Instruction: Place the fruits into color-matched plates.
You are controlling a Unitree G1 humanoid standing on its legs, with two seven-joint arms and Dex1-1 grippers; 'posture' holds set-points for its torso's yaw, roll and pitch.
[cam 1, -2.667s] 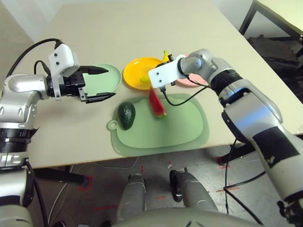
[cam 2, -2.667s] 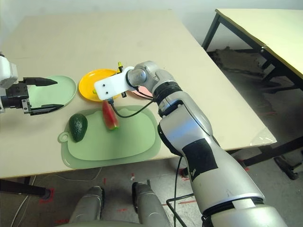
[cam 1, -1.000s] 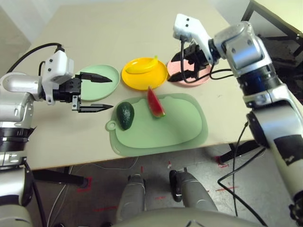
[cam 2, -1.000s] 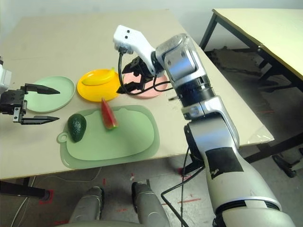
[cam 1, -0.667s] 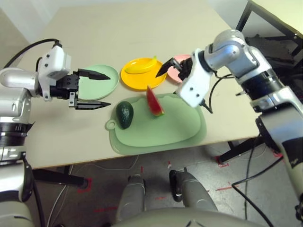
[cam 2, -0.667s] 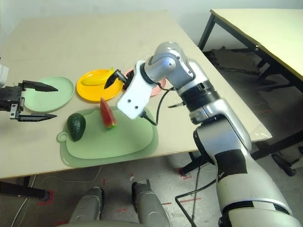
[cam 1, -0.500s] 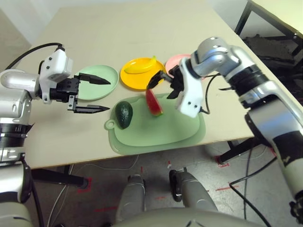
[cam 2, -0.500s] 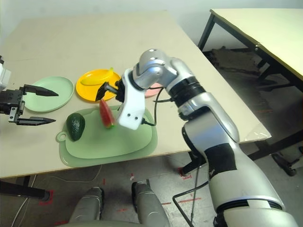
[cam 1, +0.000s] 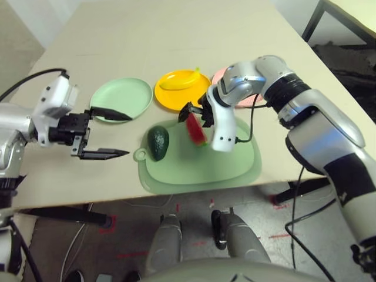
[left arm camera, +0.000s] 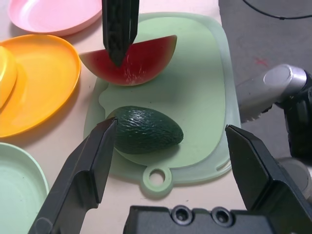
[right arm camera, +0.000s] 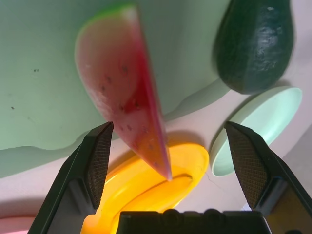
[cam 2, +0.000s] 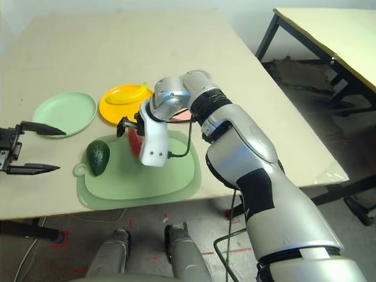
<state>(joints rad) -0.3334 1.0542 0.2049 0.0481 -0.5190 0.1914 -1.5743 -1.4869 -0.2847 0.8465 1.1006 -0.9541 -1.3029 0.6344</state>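
Red watermelon wedge stands on the cutting mat near its far edge, between the spread fingers of the right gripper, not yet gripped. Next move, likely: close on it and carry it to the pink plate. Banana already lies in the yellow plate; avocado waits on the mat. Left gripper hovers wide open near the table's left edge.

No writing, label, brand, number or sign can be read on anything in these views
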